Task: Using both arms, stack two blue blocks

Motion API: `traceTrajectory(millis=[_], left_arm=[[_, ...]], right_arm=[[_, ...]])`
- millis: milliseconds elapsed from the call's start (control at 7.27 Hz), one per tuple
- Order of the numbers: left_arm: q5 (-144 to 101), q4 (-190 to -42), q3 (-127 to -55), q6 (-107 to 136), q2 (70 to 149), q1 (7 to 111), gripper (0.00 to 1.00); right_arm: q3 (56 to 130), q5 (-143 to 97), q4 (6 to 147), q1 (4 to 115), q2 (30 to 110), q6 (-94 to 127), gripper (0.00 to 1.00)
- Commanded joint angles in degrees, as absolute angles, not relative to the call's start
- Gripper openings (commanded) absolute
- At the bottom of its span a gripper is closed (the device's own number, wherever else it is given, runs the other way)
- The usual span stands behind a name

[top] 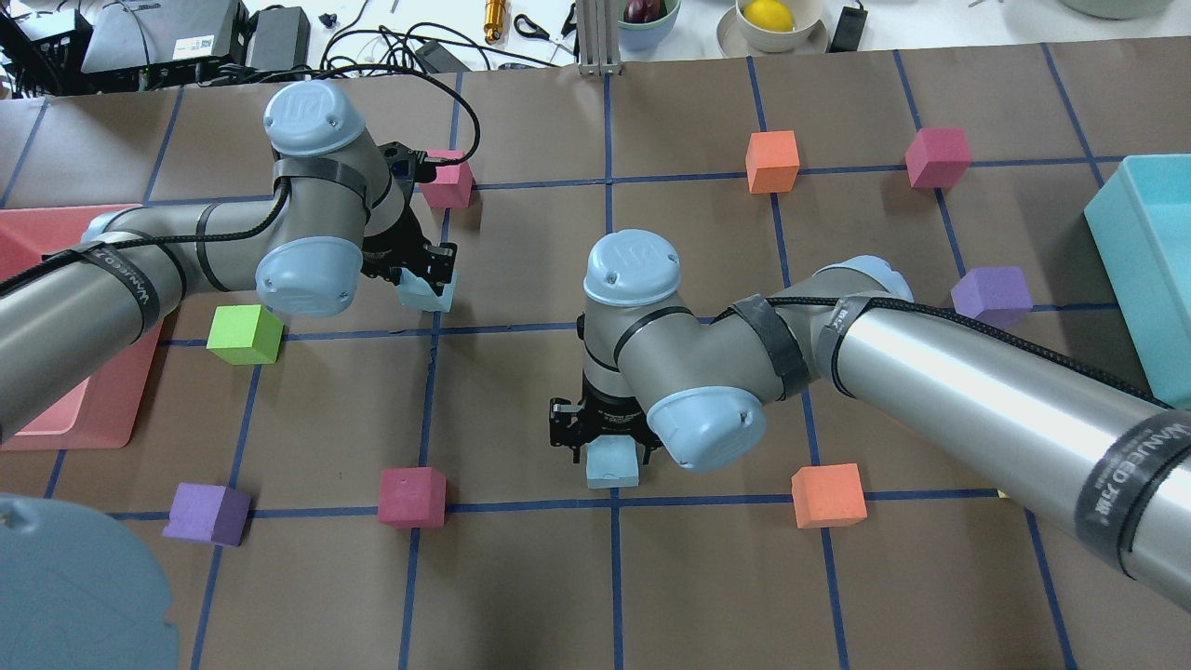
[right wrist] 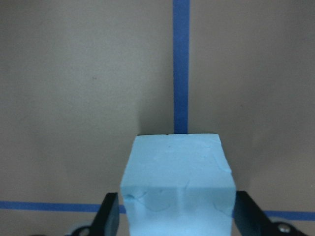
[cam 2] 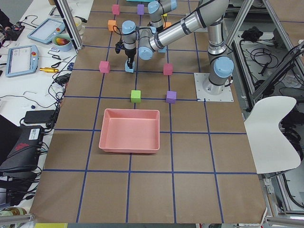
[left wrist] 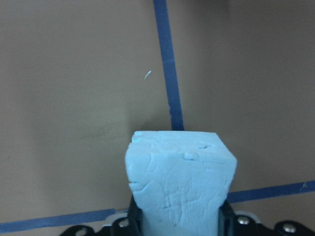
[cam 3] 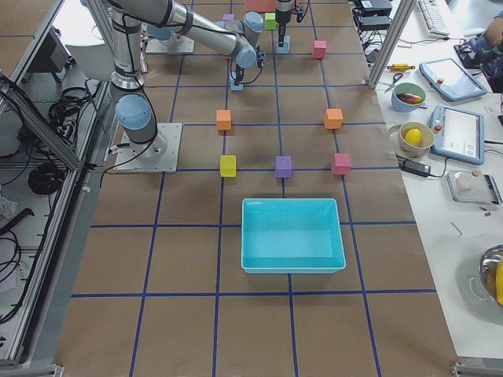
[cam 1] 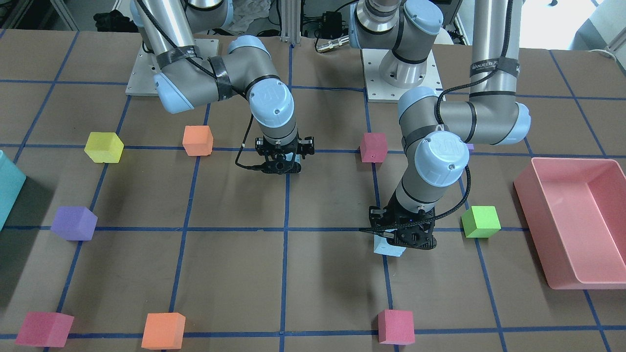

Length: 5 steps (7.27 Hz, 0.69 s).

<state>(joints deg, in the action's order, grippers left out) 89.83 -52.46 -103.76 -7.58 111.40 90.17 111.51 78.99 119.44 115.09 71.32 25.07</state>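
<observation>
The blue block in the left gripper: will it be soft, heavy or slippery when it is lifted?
Probably soft: the blue block looks pinched narrower where the left gripper clamps it. Likely light, since its cracked matte faces suggest foam. Flat faces should not roll, and it seems unlikely to slip.

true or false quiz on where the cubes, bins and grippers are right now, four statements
1. The two pale blue foam cubes are stacked. False: they are apart, the left cube at the left gripper, the right cube at the right gripper.
2. The green foam cube lies in the pink plastic bin. False: it lies on the table beside it.
3. The teal plastic bin is on the robot's right side. True.
4. Each gripper has a blue cube between its fingers. True.
</observation>
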Motion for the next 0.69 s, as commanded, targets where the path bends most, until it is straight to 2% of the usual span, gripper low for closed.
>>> traceTrajectory(millis=[0,275,550], left_arm=[[90.08,-53.43,-104.32,-7.47,107.95,91.74,0.30],[90.27,-57.90,-105.11,-2.50,104.43,94.65,0.30],[89.74,-58.18,-111.24,1.22,100.39,96.76,0.30]], right_arm=[[111.10,79.01,119.36,114.61,71.98,25.22,1.00],[109.00,79.19,118.48,111.90,76.00,24.88,1.00],[105.23,83.37,110.53,107.59,80.22,22.78,1.00]])
